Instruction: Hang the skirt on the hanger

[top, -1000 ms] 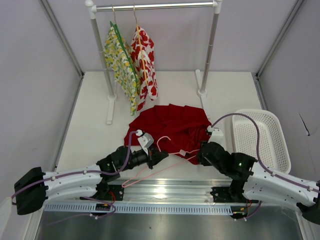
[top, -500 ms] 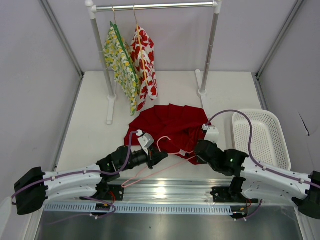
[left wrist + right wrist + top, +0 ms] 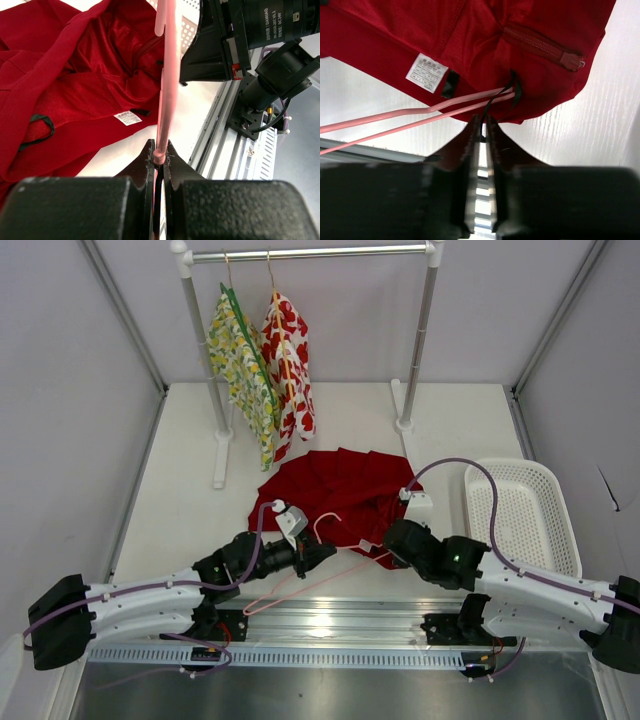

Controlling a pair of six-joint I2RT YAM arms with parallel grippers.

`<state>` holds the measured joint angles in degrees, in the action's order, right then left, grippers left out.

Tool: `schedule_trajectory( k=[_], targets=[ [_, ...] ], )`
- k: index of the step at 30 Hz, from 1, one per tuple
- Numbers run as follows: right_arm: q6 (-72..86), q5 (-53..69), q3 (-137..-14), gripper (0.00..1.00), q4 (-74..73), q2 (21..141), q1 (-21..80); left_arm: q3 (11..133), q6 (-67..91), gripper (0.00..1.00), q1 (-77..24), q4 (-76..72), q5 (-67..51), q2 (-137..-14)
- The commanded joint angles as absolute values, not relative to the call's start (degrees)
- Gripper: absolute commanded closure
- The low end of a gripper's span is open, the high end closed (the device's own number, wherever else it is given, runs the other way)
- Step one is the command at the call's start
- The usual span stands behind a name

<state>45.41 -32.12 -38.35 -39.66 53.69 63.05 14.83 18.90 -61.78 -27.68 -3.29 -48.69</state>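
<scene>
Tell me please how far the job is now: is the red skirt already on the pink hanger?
Done: the left gripper is shut on the pink hanger, beside the red skirt. In hand: the right gripper seems to pinch the skirt's black loop, where the hanger's end meets it. Left: the skirt lies spread on the table, not yet carried by the hanger.

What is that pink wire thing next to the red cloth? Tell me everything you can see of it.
It is a thin, pale pink hanger, wire-like, triangular with a curved hook. It sits low and slanted near the front of the table, hook toward the red skirt. The left gripper is shut on one of its bars. Its far corner reaches a black loop at the skirt's edge. The skirt is not on it yet.
</scene>
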Motion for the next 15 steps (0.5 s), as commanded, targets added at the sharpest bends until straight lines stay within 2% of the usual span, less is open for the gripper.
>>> schedule_trajectory(
  k=[1, 9, 15],
  targets=[
    [46.1, -35.1, -41.6, 0.90, -40.1, 53.4, 63.5, 17.5, 17.4, 1.00, -62.3, -28.6, -3.5, -47.5],
    [46.1, -35.4, -43.6, 0.96, -41.3, 54.5, 62.5, 17.9, 17.1, 1.00, -62.3, -27.9, -3.7, -47.1],
    [44.7, -32.9, -44.7, 0.97, -40.9, 54.3, 58.5, 17.6, 16.8, 1.00, -62.3, -27.2, -3.0, -45.4]
  ],
)
